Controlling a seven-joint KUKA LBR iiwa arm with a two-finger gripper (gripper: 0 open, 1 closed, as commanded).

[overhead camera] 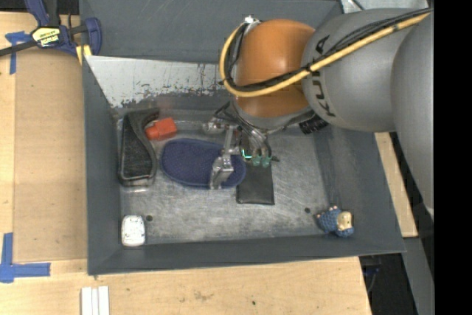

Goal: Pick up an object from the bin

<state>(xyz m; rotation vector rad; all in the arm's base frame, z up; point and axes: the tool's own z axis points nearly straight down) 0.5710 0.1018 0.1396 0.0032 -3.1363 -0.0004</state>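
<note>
My gripper [237, 167] is down in the middle of the bin, under the orange wrist cover, and stands open. Its left fingertip [221, 173] rests on the right part of a dark blue oval pad [190, 161] lying flat on the bin floor. The pad's right end sits between the fingers. A black flat square piece [256, 188] lies just right of and below the gripper, touching the pad's edge. An orange-red small block [161, 129] lies above the pad's left end.
A long black brush-like tray [136, 151] lies along the left wall. A small white object [133, 230] sits in the front left corner and a blue-and-yellow little figure [335, 221] in the front right corner. The arm covers the bin's back right.
</note>
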